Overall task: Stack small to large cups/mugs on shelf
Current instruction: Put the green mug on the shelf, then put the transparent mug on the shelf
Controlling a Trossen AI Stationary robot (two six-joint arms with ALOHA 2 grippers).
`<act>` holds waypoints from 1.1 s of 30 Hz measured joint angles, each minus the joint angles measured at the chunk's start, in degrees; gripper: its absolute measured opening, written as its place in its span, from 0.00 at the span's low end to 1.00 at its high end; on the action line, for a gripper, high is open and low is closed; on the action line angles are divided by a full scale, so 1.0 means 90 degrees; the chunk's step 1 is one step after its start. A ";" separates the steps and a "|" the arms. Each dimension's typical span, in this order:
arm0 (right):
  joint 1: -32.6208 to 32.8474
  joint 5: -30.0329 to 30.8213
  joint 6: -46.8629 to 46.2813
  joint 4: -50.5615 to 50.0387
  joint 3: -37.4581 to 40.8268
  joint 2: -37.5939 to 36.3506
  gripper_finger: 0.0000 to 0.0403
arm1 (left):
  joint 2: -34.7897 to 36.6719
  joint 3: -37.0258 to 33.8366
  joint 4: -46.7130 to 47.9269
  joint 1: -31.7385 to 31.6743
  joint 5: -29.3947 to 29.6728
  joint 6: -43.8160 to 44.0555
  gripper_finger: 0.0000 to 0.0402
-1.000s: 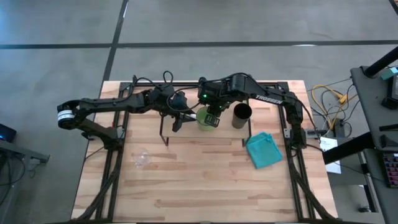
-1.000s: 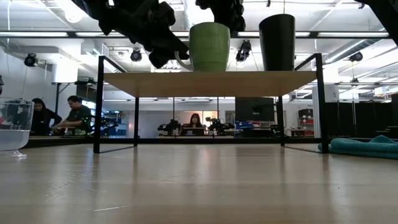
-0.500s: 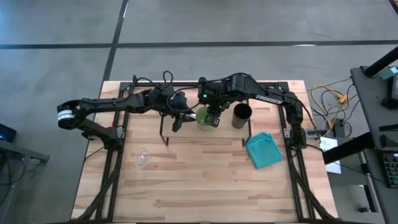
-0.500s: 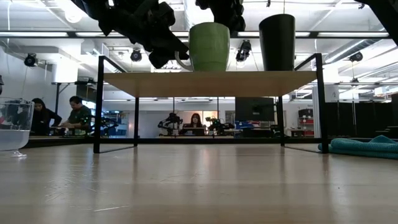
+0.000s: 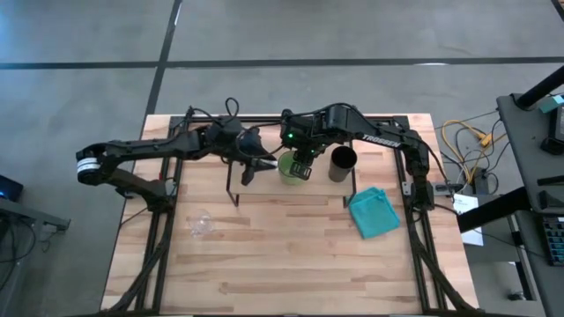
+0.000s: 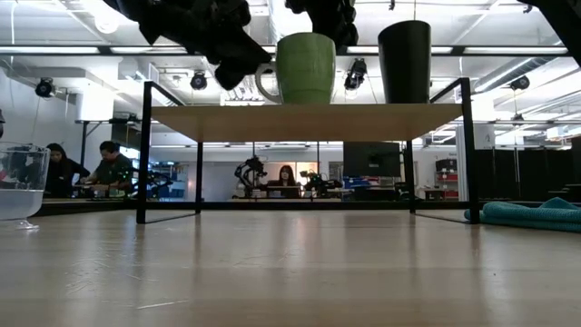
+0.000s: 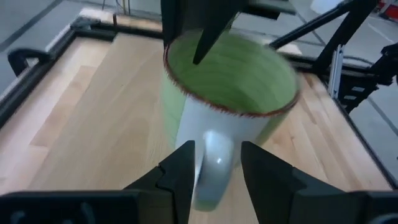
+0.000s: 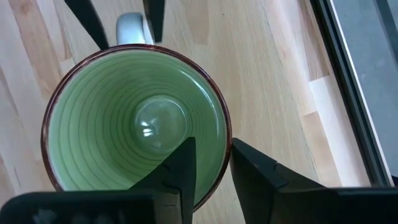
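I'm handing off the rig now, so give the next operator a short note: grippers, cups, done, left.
Left gripper: open, fingers either side of the green mug's handle.
Right gripper: open, straddling that mug's rim from above.
Green mug and black cup stand on the shelf, black to the green's right.
Glass cup sits on the table, front left.
Left: release the mug, shelve the glass.

Left gripper open, fingers parted; right gripper open, pointing down — both arms extended inward.
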State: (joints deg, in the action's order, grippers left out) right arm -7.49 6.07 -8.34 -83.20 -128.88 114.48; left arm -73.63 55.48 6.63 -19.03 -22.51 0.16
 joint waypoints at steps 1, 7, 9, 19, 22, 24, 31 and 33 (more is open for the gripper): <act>0.0000 0.0000 0.0000 0.0000 -0.0002 0.0000 0.22 | 0.0059 -0.0001 -0.0015 0.0000 0.0000 0.0014 0.29; 0.0017 0.0000 -0.0022 -0.0005 -0.0014 -0.0172 0.22 | 0.0362 -0.0034 0.0176 0.0000 -0.0003 0.0129 0.29; 0.0015 0.0000 -0.0022 -0.0015 -0.0075 -0.0255 0.22 | 0.0482 -0.0005 0.0249 0.0000 -0.0002 0.0130 0.29; 0.0125 -0.0672 -0.0430 -0.0029 -0.0386 -0.0713 0.22 | 0.1441 0.0004 0.1616 0.0002 -0.0180 0.0458 0.29; 0.0269 -0.1003 -0.0712 -0.0023 -0.0461 -0.0835 0.21 | 0.1863 0.0010 0.2248 0.0004 -0.0230 0.0687 0.29; 0.0435 -0.1067 -0.0831 0.0000 -0.0484 -0.0923 0.20 | 0.2139 0.0010 0.2696 0.0007 -0.0231 0.0853 0.29; 0.1286 -0.1078 -0.0977 0.0147 -0.0478 -0.1003 0.18 | 0.3009 0.0010 0.4336 0.0093 -0.0443 0.1510 0.29; 0.1542 -0.1043 -0.1037 0.0237 -0.0475 -0.0983 0.18 | 0.3190 0.0010 0.4765 0.0162 -0.0524 0.1720 0.29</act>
State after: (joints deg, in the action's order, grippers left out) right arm 6.39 -3.32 -17.67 -81.06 -133.16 105.62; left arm -44.92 55.57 49.52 -17.57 -27.22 15.64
